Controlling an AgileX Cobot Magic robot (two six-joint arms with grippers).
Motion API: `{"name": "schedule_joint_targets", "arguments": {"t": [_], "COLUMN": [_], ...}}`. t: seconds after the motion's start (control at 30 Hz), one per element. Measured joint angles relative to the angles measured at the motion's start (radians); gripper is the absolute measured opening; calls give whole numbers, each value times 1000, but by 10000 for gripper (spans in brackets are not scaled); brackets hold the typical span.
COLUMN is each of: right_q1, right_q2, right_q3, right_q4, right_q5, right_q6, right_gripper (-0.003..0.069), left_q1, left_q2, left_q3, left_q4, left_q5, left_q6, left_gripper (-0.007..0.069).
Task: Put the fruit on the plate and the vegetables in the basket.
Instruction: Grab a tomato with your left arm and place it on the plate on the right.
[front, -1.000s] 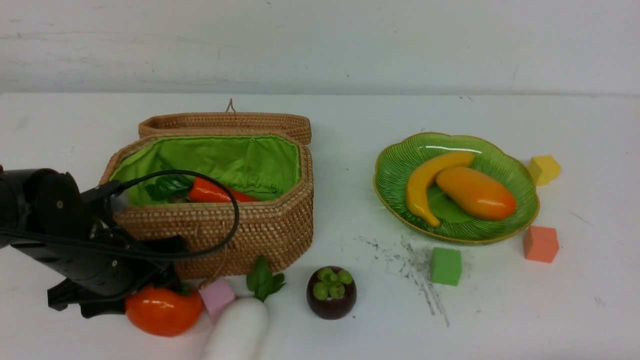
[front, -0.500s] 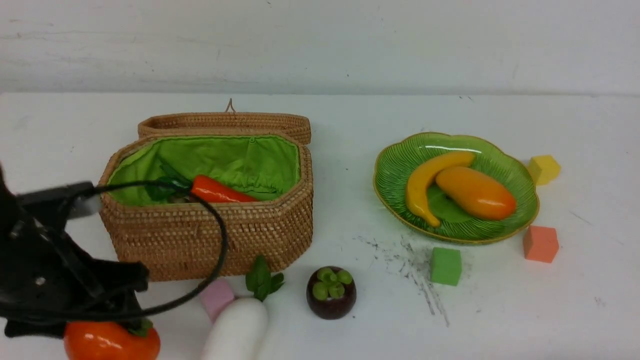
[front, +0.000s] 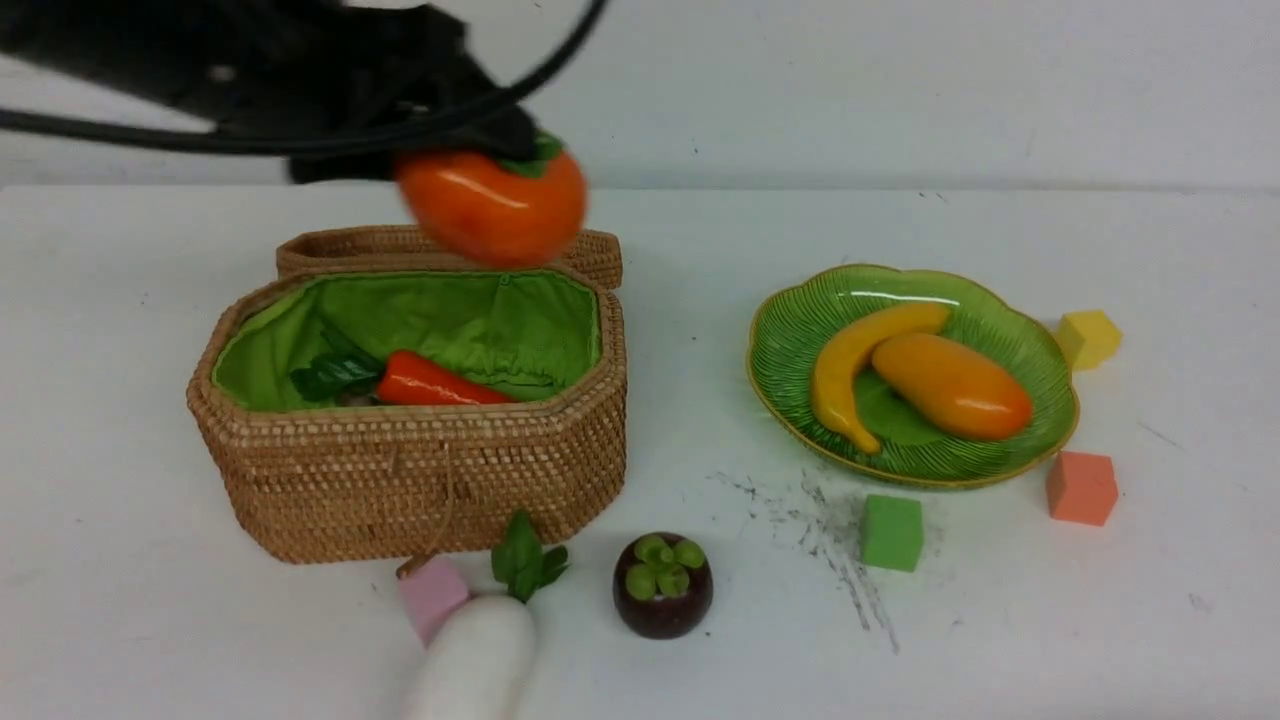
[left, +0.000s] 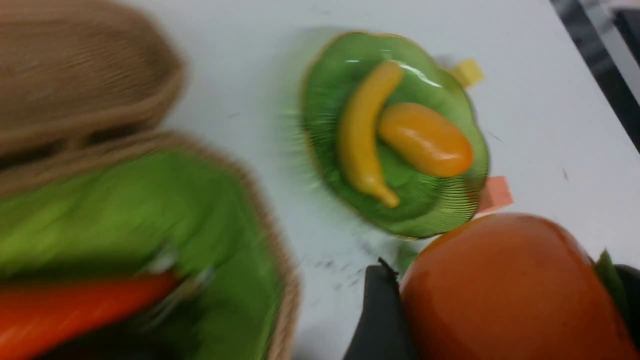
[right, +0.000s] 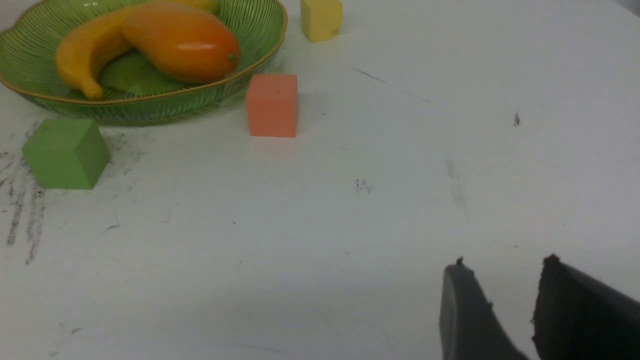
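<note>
Grips persimmon (front: 490, 215) between left fingers (left: 380, 315), aloft over rear rim of basket (front: 400, 480), toward left half of table (front: 700, 230). Holds right fingers (right: 465, 315) slightly apart, empty, low over table.

Four little foam blocks sit on the white table (front: 700, 240). The pink block (front: 432, 596) is close to the front edge. The green block (front: 892, 533) sits by some dark smudges (front: 822, 505). The orange block (front: 1081, 488) and yellow block (front: 1089, 339) are nearer the right edge.
</note>
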Motion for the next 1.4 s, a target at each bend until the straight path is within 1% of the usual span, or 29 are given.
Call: {"name": "schedule_joint_targets", "arguments": {"t": [0.1, 0.13, 0.23, 0.3, 0.33, 0.4, 0.5, 0.67, 0.73, 0.8, 0.9, 0.97, 1.13, 1.23, 1.4], "right_q1": [0, 0, 0, 0, 0, 0, 0, 0, 0, 0, 0, 0, 0, 0, 0], "right_q2": [0, 0, 0, 0, 0, 0, 0, 0, 0, 0, 0, 0, 0, 0, 0], "right_q3": [0, 0, 0, 0, 0, 0, 0, 0, 0, 0, 0, 0, 0, 0, 0], "right_q4": [0, 0, 0, 0, 0, 0, 0, 0, 0, 0, 0, 0, 0, 0, 0], "right_q5": [0, 0, 0, 0, 0, 0, 0, 0, 0, 0, 0, 0, 0, 0, 0], "right_q6": [0, 0, 0, 0, 0, 0, 0, 0, 0, 0, 0, 0, 0, 0, 0], "right_gripper": [238, 238, 238, 238, 238, 238, 238, 238, 238, 238, 238, 238, 238, 238, 238], "left_q1": [-96, -113, -173, -185, -186, -191, -201, -241, -260, -264, -264, -263, -263, -263, -263], "left_q2": [216, 260, 488, 618, 631, 769, 863, 930, 935, 935, 934, 934, 934, 934, 924], "left_q3": [-189, -248, -481, -636, -651, -828, -924, -959, -961, -963, -965, -965, -965, -965, -966], "left_q4": [-5, -2, 5, 6, 6, 14, 20, 70, 135, 167, 174, 174, 154, 150, 160], "left_q5": [4, 8, 43, 76, 80, 124, 157, 166, 157, 148, 142, 142, 142, 142, 142], "left_q6": [25, 25, -10, -58, -63, -117, -161, -225, -272, -309, -323, -327, -330, -330, -331], "left_gripper": [502, 502, 503, 503, 503, 503, 503, 503, 503, 503, 503, 521, 653, 671, 671]}}
